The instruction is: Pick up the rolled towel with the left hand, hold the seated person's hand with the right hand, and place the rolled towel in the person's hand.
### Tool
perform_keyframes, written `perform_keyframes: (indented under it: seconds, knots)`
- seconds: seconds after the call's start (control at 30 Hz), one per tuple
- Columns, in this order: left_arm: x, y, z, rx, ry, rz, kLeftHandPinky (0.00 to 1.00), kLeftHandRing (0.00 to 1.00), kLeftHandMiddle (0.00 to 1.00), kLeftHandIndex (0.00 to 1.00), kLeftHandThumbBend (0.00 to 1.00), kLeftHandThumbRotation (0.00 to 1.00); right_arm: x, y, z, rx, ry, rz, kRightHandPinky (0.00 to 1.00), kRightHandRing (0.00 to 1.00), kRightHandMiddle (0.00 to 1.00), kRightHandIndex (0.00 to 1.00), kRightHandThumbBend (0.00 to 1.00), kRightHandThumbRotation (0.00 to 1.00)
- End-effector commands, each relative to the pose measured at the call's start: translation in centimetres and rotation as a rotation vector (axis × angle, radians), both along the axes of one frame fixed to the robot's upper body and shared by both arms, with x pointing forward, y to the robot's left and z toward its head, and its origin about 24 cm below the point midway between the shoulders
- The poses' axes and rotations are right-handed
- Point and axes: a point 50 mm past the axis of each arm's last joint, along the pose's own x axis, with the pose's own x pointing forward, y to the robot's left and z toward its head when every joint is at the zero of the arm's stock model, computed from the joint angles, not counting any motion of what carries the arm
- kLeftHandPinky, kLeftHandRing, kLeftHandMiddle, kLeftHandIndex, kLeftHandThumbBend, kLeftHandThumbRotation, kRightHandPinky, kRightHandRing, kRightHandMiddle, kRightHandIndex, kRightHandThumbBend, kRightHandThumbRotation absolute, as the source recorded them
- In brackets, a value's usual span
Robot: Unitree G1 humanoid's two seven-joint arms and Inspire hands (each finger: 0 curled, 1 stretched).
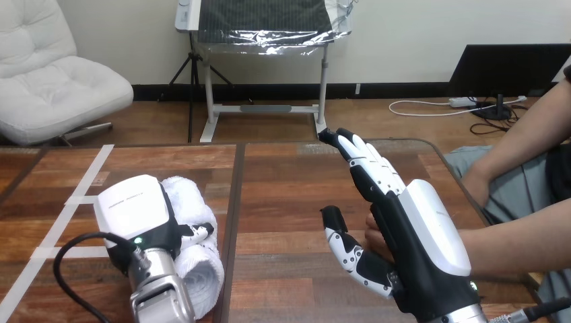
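White tape strips [84, 176]: several pale lines crossing on the left part of the brown wooden table [283, 195].
Left hand [131, 205]: black, with a white back shell, set down on top of the towel. One jointed digit curls across the roll, so the hand is closed on it.
Rolled towel [202, 262]: a white, soft terry cloth roll lying on the table under and just right of the left hand.
Step in hand: the grasp. The roll looks not yet lifted.
Right hand [421, 225]: back towards the camera, fingers straight and side by side, thumb spread apart, gripping nothing.
Person's hand [372, 237]: just behind the right hand's palm, between thumb and fingers and mostly hidden. Whether they touch cannot be told.
Person's other arm [518, 134]: at the far right edge, well apart.
Next move, as judged: open the left hand and let go of the roll. The right hand stays open and still near the person's hand.
Count: one towel, two robot hands, one person's hand beside them.
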Motion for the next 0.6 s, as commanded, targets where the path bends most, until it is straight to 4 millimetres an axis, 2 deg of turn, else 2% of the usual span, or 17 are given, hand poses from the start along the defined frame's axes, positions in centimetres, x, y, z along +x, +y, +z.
perform_keyframes:
  seconds: [0.0,0.57]
  knots:
    - [-0.35,-0.18,-0.63,-0.023,-0.025,-0.030,0.17,0.20,0.27,0.49,0.77,0.00,0.50,-0.04,1.55,0.007,-0.079,0.012,1.00,1.00,0.98,0.94,0.07,0.00]
    - [-0.63,0.16,-1.23,-0.174,-0.183,-0.141,0.17,0.20,0.28,0.52,0.74,0.00,0.57,-0.05,1.51,0.010,-0.079,0.008,1.00,1.00,0.97,0.93,0.07,0.00]
